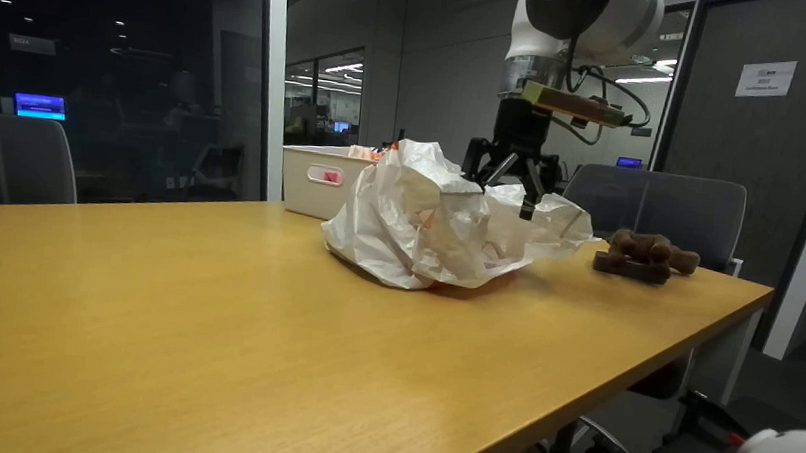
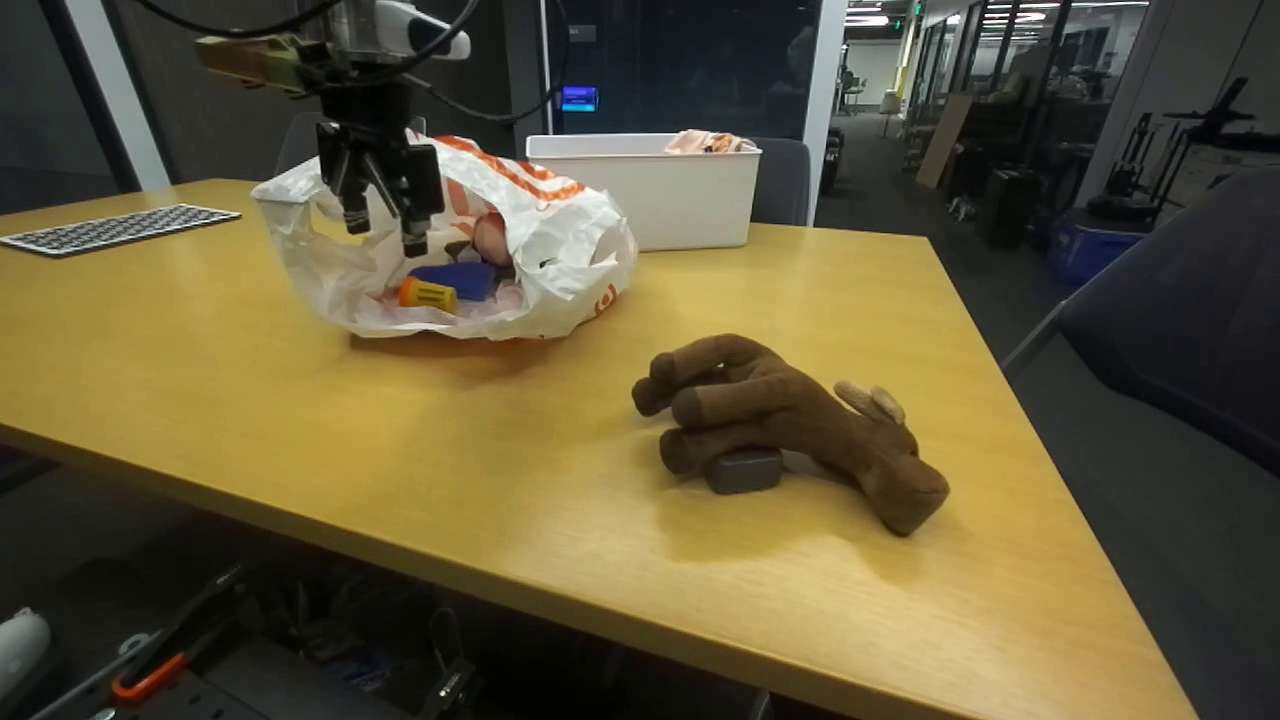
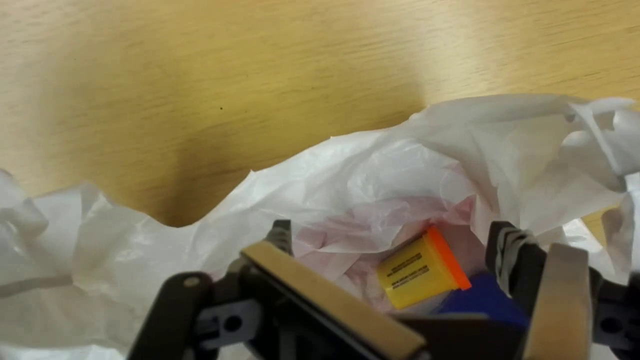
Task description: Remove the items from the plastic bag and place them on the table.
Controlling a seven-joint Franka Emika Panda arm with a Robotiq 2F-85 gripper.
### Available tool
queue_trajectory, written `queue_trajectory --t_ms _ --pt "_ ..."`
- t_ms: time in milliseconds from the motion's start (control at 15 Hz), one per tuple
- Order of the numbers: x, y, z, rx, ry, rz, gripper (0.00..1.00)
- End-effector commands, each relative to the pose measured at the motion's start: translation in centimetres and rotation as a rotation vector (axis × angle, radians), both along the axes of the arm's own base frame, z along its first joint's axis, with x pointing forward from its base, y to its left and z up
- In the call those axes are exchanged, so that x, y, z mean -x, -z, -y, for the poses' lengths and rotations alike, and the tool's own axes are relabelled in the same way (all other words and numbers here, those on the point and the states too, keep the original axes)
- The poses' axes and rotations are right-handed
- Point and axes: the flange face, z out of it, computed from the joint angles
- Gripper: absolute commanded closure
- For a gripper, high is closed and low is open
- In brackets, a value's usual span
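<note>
On the table (image 1: 183, 324) the crumpled white plastic bag (image 2: 575, 225) lies with its mouth spread. Among the items inside are a yellow tub with an orange lid (image 3: 417, 272), a blue piece (image 2: 460, 280) beside it, and a rounded pinkish-brown thing (image 2: 491, 240) deeper in. A small dark thing near that one is partly hidden. Outside the bag, a brown plush animal (image 2: 800, 405) rests over a flat black item (image 2: 745, 470). My gripper (image 2: 386, 230) points down at the bag's mouth, fingers wide apart. In the wrist view the tub shows between the open gripper's (image 3: 392, 237) fingertips, untouched.
Behind the bag stands a rigid white box (image 2: 640, 190) with cloth at its top. A keyboard (image 2: 120, 230) lies farther along the table. Chairs (image 1: 656, 205) stand around the edge. Loose bag plastic (image 3: 175, 260) rises close around the fingers.
</note>
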Motion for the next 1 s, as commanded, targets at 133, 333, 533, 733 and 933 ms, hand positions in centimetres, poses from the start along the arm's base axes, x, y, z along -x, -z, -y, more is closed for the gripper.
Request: queue_trajectory --t_ms 133,333,533,733,933 --pt "-0.6 0.3 0.0 0.002 -0.011 -0.007 0.00" --pt "-1.0 0.2 0.5 0.011 -0.019 -0.007 0.00" --pt "-1.7 0.0 2.4 -0.023 -0.056 0.008 0.00" --pt "-3.9 0.8 5.1 -0.029 -0.098 0.057 0.00" --pt "-5.6 3.6 7.1 -0.057 -0.156 0.050 0.00"
